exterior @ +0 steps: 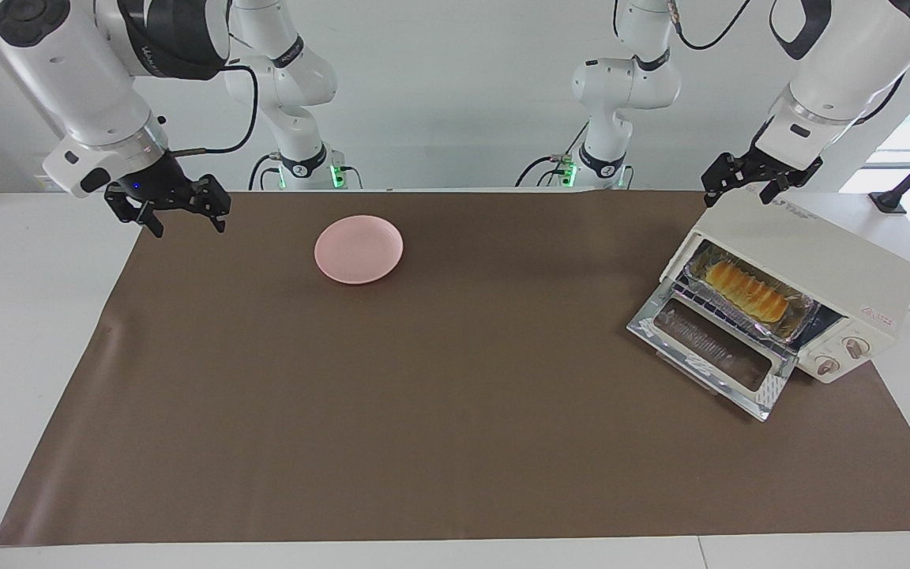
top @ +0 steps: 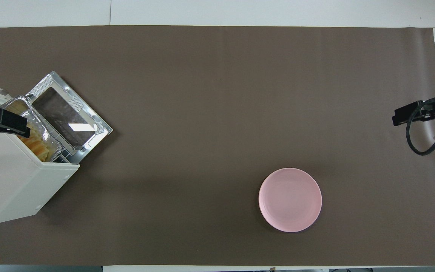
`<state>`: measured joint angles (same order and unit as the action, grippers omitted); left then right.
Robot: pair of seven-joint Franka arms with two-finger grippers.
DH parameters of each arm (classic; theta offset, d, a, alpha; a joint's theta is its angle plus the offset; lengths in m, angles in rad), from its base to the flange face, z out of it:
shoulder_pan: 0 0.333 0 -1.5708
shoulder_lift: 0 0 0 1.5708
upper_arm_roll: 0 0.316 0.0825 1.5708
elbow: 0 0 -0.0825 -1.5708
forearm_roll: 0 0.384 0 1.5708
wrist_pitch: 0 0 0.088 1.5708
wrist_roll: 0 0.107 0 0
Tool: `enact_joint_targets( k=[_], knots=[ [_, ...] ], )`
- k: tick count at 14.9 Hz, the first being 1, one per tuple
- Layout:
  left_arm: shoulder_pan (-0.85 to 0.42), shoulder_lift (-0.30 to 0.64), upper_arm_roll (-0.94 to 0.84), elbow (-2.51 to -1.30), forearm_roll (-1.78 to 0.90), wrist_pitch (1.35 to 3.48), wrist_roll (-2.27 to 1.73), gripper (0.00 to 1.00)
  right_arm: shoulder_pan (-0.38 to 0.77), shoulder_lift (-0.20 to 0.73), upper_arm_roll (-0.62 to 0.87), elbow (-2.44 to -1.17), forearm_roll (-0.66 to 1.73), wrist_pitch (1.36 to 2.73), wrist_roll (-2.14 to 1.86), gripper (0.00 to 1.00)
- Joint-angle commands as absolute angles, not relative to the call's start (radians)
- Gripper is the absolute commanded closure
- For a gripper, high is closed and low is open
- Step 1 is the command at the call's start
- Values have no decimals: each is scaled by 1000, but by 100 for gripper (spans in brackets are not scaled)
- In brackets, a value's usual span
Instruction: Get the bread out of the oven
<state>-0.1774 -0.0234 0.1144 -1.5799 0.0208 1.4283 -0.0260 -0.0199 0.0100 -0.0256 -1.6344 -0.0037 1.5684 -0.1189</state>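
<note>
The cream-white oven (exterior: 818, 261) (top: 13, 181) stands at the left arm's end of the table, its glass door (exterior: 708, 348) (top: 66, 121) dropped open. Inside, the golden ridged bread (exterior: 746, 291) (top: 36, 145) lies in a crinkled foil tray (exterior: 795, 316) on the wire rack. My left gripper (exterior: 743, 192) (top: 11, 122) hangs open over the oven's top near its front edge, touching nothing. My right gripper (exterior: 185, 223) (top: 410, 115) hovers open and empty over the mat's edge at the right arm's end.
A pink round plate (exterior: 359, 249) (top: 290, 199) sits empty on the brown mat (exterior: 455, 411), toward the right arm's end and near the robots. The oven's two knobs (exterior: 842, 356) face away from the robots. A black cable loops by the right gripper.
</note>
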Motion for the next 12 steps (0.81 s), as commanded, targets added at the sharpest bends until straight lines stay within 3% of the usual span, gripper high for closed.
enact_joint_targets(
  k=[1, 12],
  knots=[
    [-184, -48, 118, -1609, 12, 1451, -21, 0, -26, -2, -23, -1647, -18, 1565, -133, 0],
    [-178, -34, 124, -1602, 15, 1486, -87, 0, -26, -2, -23, -1647, -18, 1565, -133, 0]
  ],
)
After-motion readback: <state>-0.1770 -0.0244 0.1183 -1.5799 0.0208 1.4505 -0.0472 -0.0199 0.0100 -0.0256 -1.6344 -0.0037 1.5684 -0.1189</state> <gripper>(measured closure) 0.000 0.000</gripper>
